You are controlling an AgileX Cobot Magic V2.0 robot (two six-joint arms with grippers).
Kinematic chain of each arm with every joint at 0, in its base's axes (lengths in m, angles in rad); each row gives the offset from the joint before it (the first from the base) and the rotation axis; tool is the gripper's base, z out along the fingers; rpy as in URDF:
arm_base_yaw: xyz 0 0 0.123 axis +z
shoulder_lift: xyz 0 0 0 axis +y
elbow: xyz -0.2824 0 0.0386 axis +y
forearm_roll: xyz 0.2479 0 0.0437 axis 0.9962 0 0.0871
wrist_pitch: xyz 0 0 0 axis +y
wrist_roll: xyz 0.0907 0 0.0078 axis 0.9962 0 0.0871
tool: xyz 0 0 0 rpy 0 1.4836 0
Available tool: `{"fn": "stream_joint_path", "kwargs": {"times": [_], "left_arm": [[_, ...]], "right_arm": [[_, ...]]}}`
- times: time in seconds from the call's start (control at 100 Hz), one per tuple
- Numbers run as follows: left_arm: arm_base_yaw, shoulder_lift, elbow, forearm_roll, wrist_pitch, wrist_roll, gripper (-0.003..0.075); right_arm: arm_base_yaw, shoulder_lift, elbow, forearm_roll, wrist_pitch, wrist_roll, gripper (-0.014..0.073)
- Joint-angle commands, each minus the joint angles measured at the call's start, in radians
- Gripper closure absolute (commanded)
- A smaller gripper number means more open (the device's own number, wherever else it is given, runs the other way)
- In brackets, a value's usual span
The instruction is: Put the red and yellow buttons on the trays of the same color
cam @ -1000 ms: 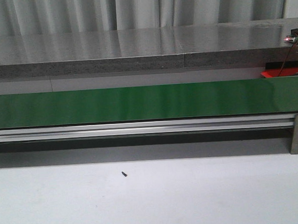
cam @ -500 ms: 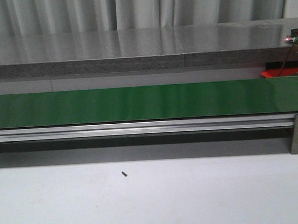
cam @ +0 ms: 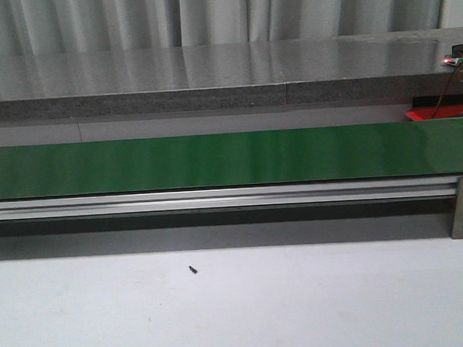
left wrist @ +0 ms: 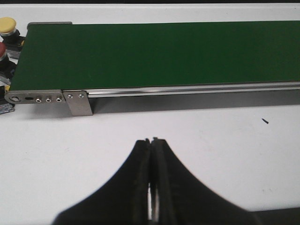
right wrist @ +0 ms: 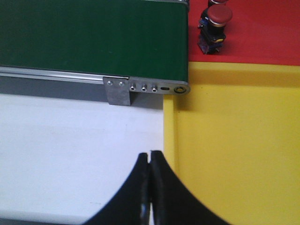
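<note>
Left claw [left wrist: 151, 140]: pressed together and carrying nothing, hanging over the bare white surface [left wrist: 197, 136] on the near side of the conveyor; I read it as parked within reach of the belt's loading end.
Right claw [right wrist: 149, 154]: fingers likewise drawn tight on nothing, poised where the white surface meets the yellow tray [right wrist: 234, 150], handy to both trays, I judge.
Green belt [cam: 231, 159]: bare along its whole visible length in all three views.
Waiting buttons: a yellow button [left wrist: 8, 24] and a partly cut-off red one [left wrist: 2, 50] sit just off the belt's end in my left wrist view, presumably stock to be fed.
Red tray [right wrist: 262, 33]: lies beyond the yellow tray at the belt's far end, and already holds a red button [right wrist: 216, 23] standing upright; a second one is clipped by the frame edge.
Yellow tray: nothing visible on it yet.
Small dark speck [cam: 193, 269]: lying on the white surface, too small for me to identify.
</note>
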Motion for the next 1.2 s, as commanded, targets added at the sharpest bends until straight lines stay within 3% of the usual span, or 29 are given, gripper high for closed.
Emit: {"fn": "stream_joint_path", "kwargs": {"times": [0.0,0.46,0.7,0.95,1.19], "left_arm": [[-0.008,0.011,-0.027,0.026,-0.081,-0.022,0.074],[-0.008,0.184,-0.052,0.446,-0.18,-0.4,0.074],[0.05,0.361,-0.162,0.436,-0.225,-0.425,0.074],[0.191,0.509,-0.256,0.363,-0.299,-0.419,0.074],[0.402,0.586,-0.282,0.161,-0.328,-0.209,0.074]], "right_arm": [[0.001,0.003,-0.021,0.004,-0.061,0.002,0.0662],[0.001,0.003,-0.021,0.004,-0.061,0.002,0.0662],[0.001,0.003,-0.021,0.004,-0.061,0.002,0.0662],[0.001,0.003,-0.021,0.004,-0.061,0.002,0.0662],[0.001,0.003,-0.021,0.004,-0.061,0.002,0.0662]]}}
